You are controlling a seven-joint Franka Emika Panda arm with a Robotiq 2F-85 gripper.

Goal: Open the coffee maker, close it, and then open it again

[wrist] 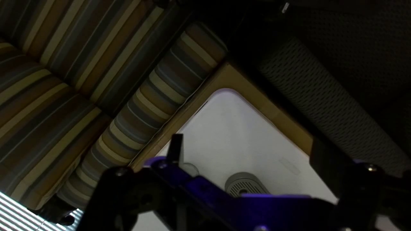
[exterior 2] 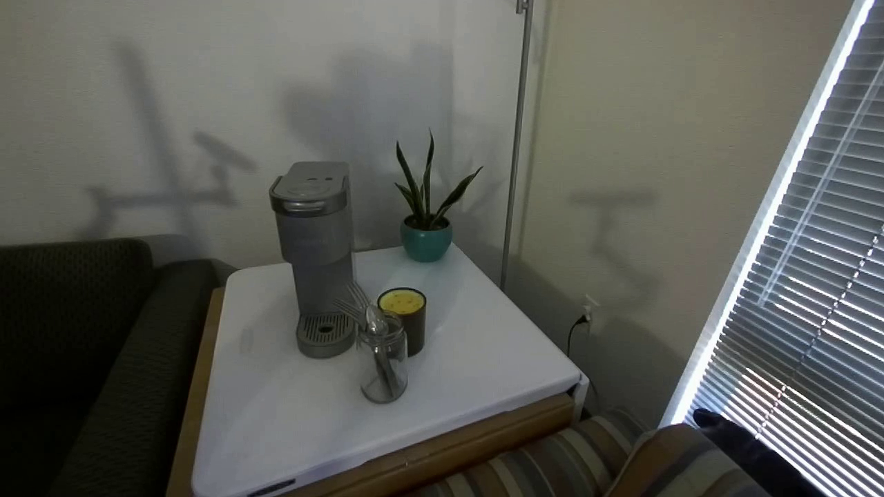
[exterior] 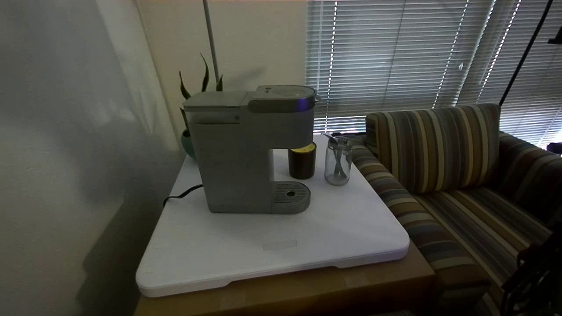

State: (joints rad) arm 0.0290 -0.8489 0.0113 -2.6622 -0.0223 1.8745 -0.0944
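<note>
Gripper (wrist: 247,146) spread wide, grey coffee maker (exterior: 239,162), lid (exterior: 281,100) down

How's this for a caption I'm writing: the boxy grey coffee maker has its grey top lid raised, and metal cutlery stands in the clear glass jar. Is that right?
No: the grey top lid of the boxy grey coffee maker is down, not raised, as both exterior views show; metal cutlery does stand in the clear glass jar.
</note>
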